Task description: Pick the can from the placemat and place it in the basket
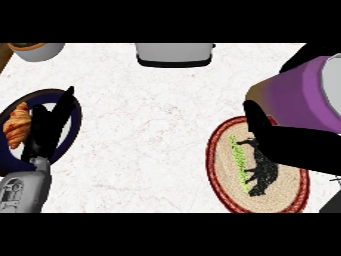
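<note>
Can (295, 100) sits clasped in right hand (298, 147) above placemat (276, 201).

No legible words, numbers or brand marks anywhere, round woven placemat (219, 172) with a red rim carrying a black animal silhouette (262, 172) and beside it a strip of green marks (239, 161) that may be lettering but cannot be read, purple can (295, 100) plain-sided

Can (295, 97) partly beyond the right edge
</note>
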`<state>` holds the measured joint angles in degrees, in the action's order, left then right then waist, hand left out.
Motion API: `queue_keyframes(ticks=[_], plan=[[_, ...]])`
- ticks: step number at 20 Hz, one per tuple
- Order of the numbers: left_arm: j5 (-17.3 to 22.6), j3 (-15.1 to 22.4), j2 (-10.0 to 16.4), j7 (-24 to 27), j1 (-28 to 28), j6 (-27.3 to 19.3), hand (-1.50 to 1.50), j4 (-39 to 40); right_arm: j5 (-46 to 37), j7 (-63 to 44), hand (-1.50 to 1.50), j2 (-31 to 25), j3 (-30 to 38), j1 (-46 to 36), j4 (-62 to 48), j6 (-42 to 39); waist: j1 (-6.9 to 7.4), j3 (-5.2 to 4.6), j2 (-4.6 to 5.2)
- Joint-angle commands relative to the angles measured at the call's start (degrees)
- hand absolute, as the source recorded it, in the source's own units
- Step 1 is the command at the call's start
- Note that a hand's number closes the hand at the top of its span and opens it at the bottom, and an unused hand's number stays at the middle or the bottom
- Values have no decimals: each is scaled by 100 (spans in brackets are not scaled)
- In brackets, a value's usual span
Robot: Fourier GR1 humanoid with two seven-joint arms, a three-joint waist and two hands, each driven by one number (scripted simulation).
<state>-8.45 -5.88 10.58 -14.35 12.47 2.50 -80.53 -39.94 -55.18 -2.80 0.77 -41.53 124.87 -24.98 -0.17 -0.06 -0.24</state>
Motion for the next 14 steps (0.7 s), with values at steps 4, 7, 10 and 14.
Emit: queue_keyframes(ticks=[4, 7, 10, 14], plan=[[-19, 75, -114, 154, -180, -24, 0, -91, 264, -349, 150, -1000, 1098, -1082, -996, -618, 8, 2, 11], [-97, 72, -100, 130, -70, -95, 0, -5, -219, -195, 150, -1551, 671, -969, -1389, -1039, -26, -5, 18], [16, -79, 87, 115, -97, 37, 0, -55, -262, 111, 150, -2321, 906, -1000, -1730, -1502, -46, -2, 1], [123, -120, 109, 155, -64, 159, 0, 40, -174, 595, 150, -2792, 1363, -735, -2386, -1561, -7, 3, 22]])
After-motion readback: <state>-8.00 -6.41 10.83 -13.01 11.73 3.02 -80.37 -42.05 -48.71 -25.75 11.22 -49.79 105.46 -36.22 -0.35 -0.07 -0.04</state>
